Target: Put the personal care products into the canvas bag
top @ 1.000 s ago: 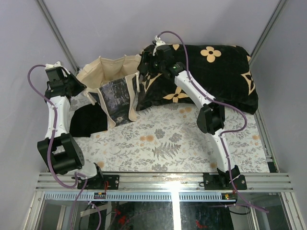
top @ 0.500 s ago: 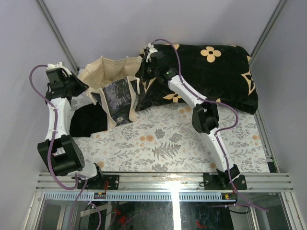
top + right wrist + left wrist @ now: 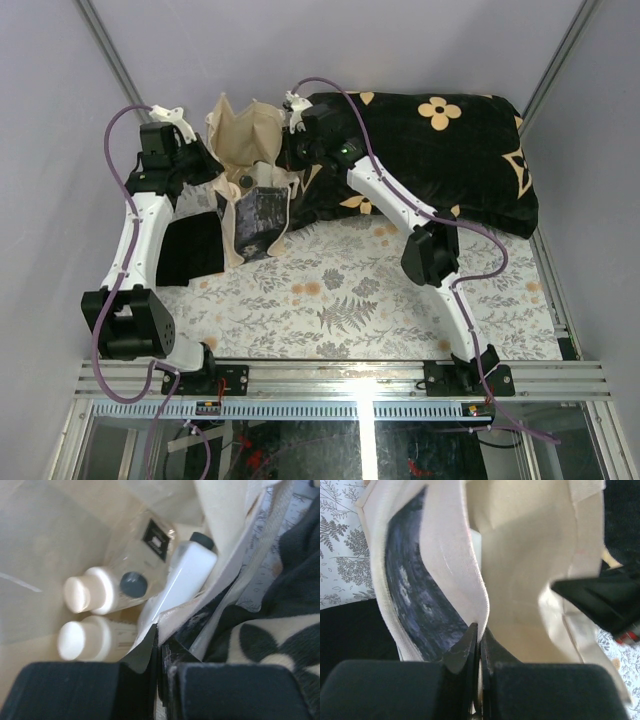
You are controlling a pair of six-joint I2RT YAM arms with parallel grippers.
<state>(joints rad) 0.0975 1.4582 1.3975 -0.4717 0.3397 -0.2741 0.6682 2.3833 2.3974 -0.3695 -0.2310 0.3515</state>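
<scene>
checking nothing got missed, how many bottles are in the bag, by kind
round beige bottles: 2
white bottle: 1
squarish tan bottle: 1
total: 4, all inside the bag

Bottles (image 3: 92,594) blurred; canvas bag (image 3: 247,135) mostly hides them overhead.

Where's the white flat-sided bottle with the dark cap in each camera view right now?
Top external: cannot be made out inside the cream canvas bag.
Left wrist: upper middle, partly in view; only a pale sliver shows behind the bag's rim.
Right wrist: upper middle, the white flat-sided bottle lies in the bag, dark cap toward the top.
Shared landmark: the bag's rim, pinched by the left claw and right claw.
</scene>
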